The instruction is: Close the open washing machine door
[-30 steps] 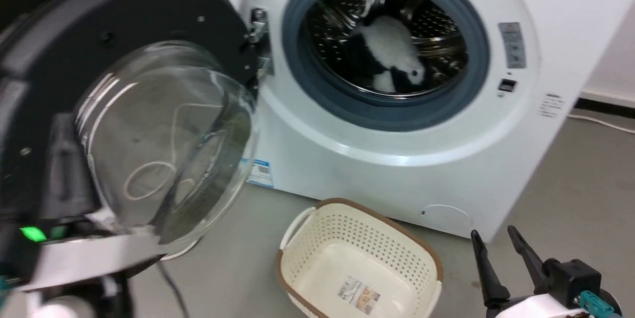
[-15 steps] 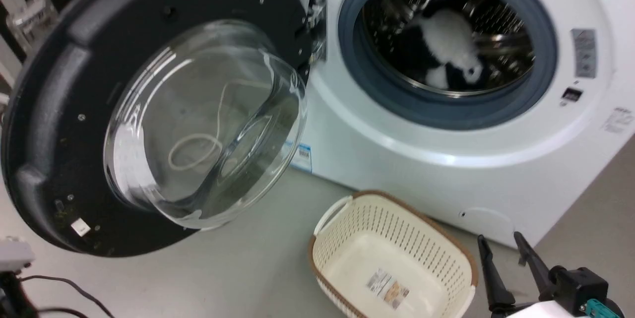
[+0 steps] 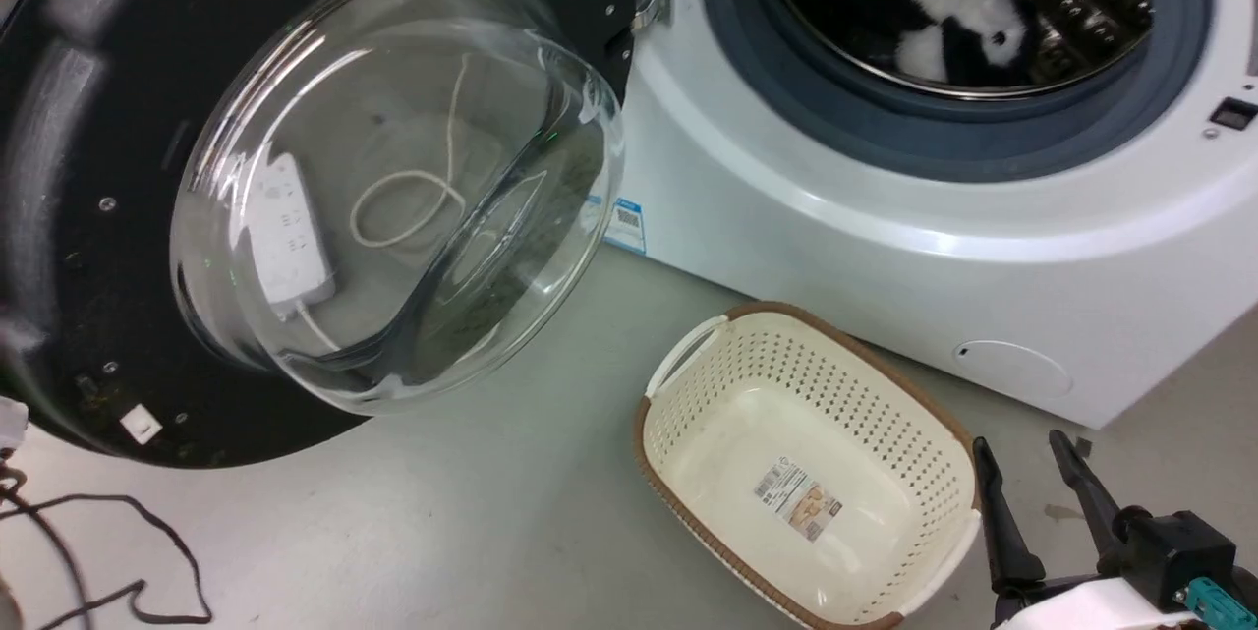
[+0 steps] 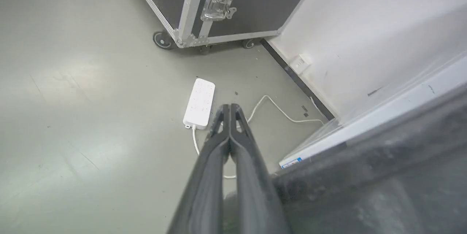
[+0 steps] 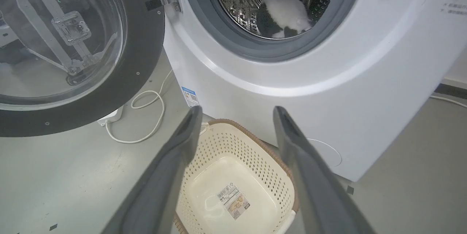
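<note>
open door (image 3: 324, 188), far from right claw (image 3: 1018, 440)

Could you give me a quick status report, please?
Left gripper shut, empty. Right gripper open, empty. Washing machine door wide open. Basket on floor, possibly in door's swing.

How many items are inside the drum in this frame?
1: a black-and-white plush toy lying low in the drum. Parts of the drum are out of view, so more may be hidden.
</note>
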### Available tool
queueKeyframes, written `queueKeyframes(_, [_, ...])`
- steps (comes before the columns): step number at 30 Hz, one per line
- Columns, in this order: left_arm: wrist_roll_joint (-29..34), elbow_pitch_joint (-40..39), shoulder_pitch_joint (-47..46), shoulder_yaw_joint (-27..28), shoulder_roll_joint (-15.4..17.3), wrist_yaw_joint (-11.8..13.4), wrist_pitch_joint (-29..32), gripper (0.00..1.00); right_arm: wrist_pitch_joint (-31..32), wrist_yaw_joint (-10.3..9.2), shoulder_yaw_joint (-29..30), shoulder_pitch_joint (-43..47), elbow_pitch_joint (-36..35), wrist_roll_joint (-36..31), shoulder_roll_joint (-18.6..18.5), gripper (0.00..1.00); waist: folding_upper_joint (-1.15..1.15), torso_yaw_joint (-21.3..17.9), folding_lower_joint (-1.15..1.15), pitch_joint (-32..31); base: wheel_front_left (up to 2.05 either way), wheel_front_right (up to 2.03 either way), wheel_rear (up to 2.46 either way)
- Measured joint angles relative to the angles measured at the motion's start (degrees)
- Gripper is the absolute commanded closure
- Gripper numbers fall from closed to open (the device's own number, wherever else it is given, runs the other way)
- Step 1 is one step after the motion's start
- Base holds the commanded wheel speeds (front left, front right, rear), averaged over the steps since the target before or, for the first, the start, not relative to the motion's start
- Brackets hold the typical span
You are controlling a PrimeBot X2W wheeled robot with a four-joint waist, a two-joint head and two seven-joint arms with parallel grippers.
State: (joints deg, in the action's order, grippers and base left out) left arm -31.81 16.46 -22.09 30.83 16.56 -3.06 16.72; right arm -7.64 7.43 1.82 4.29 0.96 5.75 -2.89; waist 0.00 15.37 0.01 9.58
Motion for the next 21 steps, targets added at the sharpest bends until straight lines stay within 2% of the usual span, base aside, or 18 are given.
queueKeyframes(4, [-4.88, -0.19, -0.12, -0.32, 1.71, -0.14, 11.50, 1.00, 0.01, 0.00, -0.22, 0.01, -0.24, 0.04, 0.00, 0.00, 0.00, 0.75, -0.01, 0.30, 0.00, 0.00, 0.00])
queueKeyframes(10, [-11.06, -3.33, -0.03, -1.68, 1.85, -0.12, 25.50, 1.00, -1.00, 0.00, -0.65, 0.01, 0.54, 1.46, 0.00, 0.00, 0.00, 2.47, -0.01, -0.41, 0.00, 0.00, 0.00])
queueKeyframes(15, [-13.46, -7.04, 1.71, -6.10, -0.10, -0.18, 34.81, 1.00, -2.46, 0.00, -1.69, -0.01, 2.69, 2.65, 0.00, 0.00, 0.00, 4.59, -0.01, -1.91, 0.00, 0.00, 0.00])
queueKeyframes(21, [-16.40, -13.27, 6.50, -13.40, -3.44, -2.15, 44.77, 1.00, -4.61, 0.00, -1.85, 0.01, 6.17, 5.60, 0.00, 0.00, 0.00, 7.21, -0.02, -5.20, 0.00, 0.00, 0.00])
